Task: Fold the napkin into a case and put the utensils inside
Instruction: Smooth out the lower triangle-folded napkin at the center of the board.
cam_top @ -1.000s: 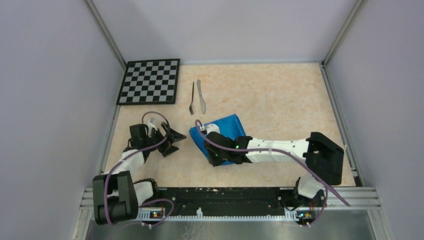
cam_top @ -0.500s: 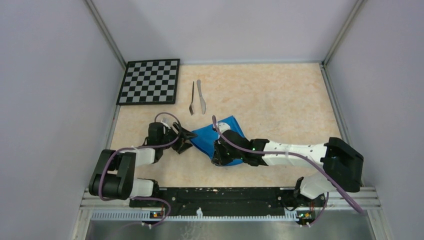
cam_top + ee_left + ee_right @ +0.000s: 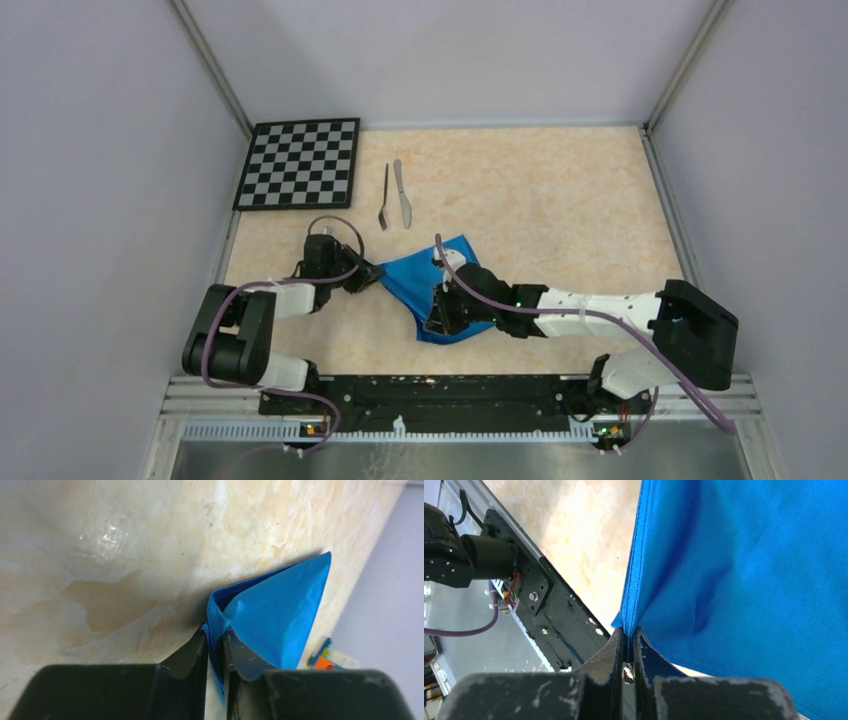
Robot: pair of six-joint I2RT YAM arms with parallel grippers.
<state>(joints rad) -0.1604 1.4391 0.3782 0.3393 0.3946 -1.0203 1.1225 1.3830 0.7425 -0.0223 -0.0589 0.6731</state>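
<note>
A pale marbled table (image 3: 560, 200) fills the floor of a grey-walled enclosure, with a black base rail (image 3: 440, 392) along its near edge; both arms reach out from that rail and meet at one cloth. The left gripper (image 3: 216, 647) is clenched on a corner of the bright blue napkin (image 3: 405, 283); in the left wrist view its two dark fingers stand close together with a folded, layered edge of the cloth pinched between them, and the rest of the cloth spreads away ahead of the fingertips as a pointed triangle lying on the table. The right gripper (image 3: 629, 645) is likewise clamped on the napkin, its fingers nipping the stitched hem; from that pinch the cloth fans out ahead and to the right of the fingers, while the rail shows off to their left. Seen from above, the napkin lies between the two grippers, the left one at its left corner, the right one at its near edge. The dark fork (image 3: 384, 197) and the pale knife (image 3: 402, 192) lie side by side beyond both grippers, apart from the cloth; a black-and-white checkerboard (image 3: 300, 163) rests further beyond the left gripper, in the far left corner.
</note>
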